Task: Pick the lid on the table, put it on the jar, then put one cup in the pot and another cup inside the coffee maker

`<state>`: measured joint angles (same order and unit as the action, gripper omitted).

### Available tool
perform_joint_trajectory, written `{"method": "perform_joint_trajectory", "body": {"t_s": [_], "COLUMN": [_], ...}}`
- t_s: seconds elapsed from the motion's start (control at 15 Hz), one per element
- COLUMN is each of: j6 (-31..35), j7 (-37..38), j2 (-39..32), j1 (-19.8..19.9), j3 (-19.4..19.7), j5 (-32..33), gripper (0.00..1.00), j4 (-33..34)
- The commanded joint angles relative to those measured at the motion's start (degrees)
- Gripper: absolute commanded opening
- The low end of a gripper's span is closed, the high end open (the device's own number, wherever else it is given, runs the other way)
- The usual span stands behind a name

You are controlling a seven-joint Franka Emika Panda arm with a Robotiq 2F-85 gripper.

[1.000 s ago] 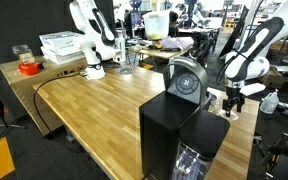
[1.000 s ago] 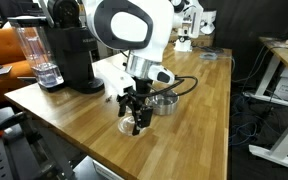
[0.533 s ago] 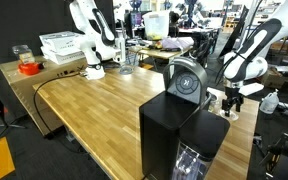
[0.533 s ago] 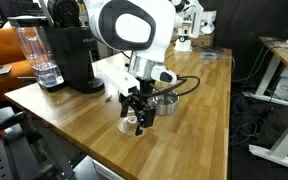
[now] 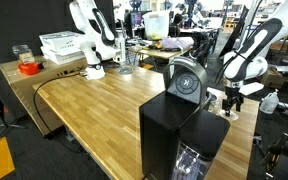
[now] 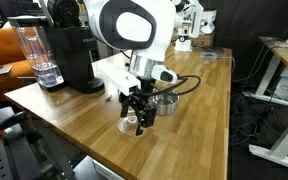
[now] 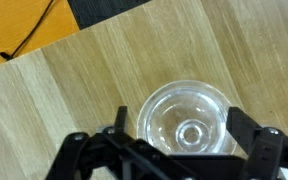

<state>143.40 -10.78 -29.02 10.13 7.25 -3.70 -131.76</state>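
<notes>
We find the gripper (image 6: 137, 112) lowered to just above the wooden table (image 6: 199, 100), its black fingers (image 7: 252, 152) spread apart on either side of a clear lid (image 6: 130, 124) that lies on the wood. In the wrist view the lid (image 7: 187, 124) is seen from above, knob up, with one finger to each side of the rim; we cannot tell whether either finger touches the glass. In an exterior view a shallow metal pot (image 6: 166, 102) sits on the table just beside the gripper, on the side away from the coffee maker. The coffee maker (image 6: 66, 55) stands further back along the table edge, well apart from the lid, with a clear jar (image 6: 29, 50) at its side. In an exterior view the coffee maker (image 5: 181, 120) fills the foreground, a black box topped by a rounded grey head with a dark circular face, and the arm (image 5: 246, 55) and its gripper (image 5: 233, 101) show just beyond it. On a cardboard box beside that table we note white boxes and a container with a red lid (image 5: 28, 66), and a black cable (image 5: 59, 80) lies across the wood. The table (image 7: 104, 70) in the wrist view is plain wood grain around the lid.
</notes>
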Motion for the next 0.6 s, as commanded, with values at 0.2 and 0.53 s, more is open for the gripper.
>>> {"method": "perform_joint_trajectory", "body": {"t_s": [0.2, 0.53], "j6": [-1.96, -2.24], "j7": [0.48, 0.71], "j2": [0.14, -0.05], "j1": [0.41, 0.08], "j3": [-0.52, -0.71], "j5": [1.78, 2.62], "gripper": [1.0, 0.71], "j4": [0.86, 1.06]}}
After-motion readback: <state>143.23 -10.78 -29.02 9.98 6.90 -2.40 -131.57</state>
